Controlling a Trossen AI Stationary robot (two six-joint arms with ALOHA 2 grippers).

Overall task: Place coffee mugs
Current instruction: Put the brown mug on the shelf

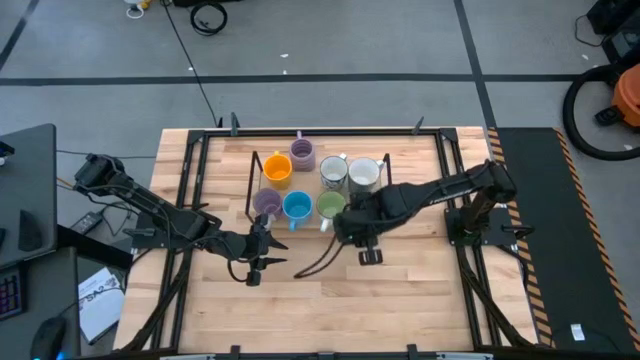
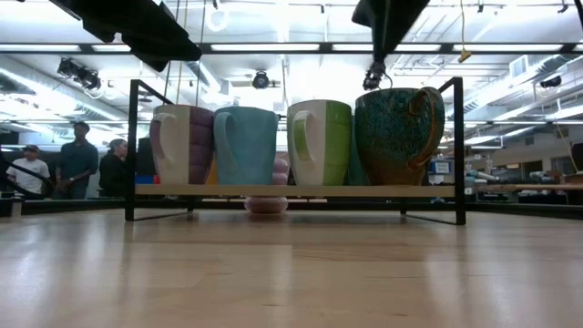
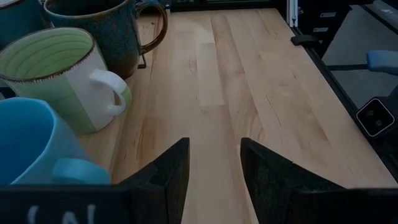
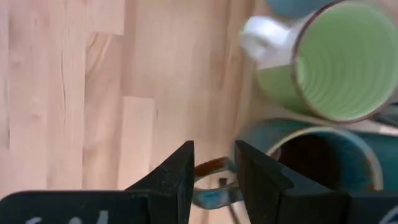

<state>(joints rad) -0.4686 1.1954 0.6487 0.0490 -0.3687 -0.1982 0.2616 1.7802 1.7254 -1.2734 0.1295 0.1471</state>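
A black wire rack [image 1: 252, 180] stands on the wooden table [image 1: 400, 290], and the ceramic mugs sit in it in two rows, except one purple mug that stands on the table behind it. In the front row I count four: a lavender handled mug [image 1: 266, 203], a light blue mug [image 1: 297, 207], a green mug with a white handle [image 1: 331, 206], and a dark teal-brown glazed mug [image 2: 393, 135] that the right arm covers from above. In the back row I see an orange mug [image 1: 277, 169], a patterned white mug [image 1: 333, 172] and a pale white-grey mug [image 1: 364, 174]. All mugs stand upright, and nothing can be seen inside them.

The left tool [image 1: 262, 245] is just in front of the rack, near the lavender and blue mugs, over bare table. Its fingers [image 3: 171, 174] are spread apart and hold nothing.

The right tool [image 4: 213, 177] hangs over the front right end of the rack, at the dark mug. Its fingers [image 4: 177, 174] are well above the brown handle and do not press it.
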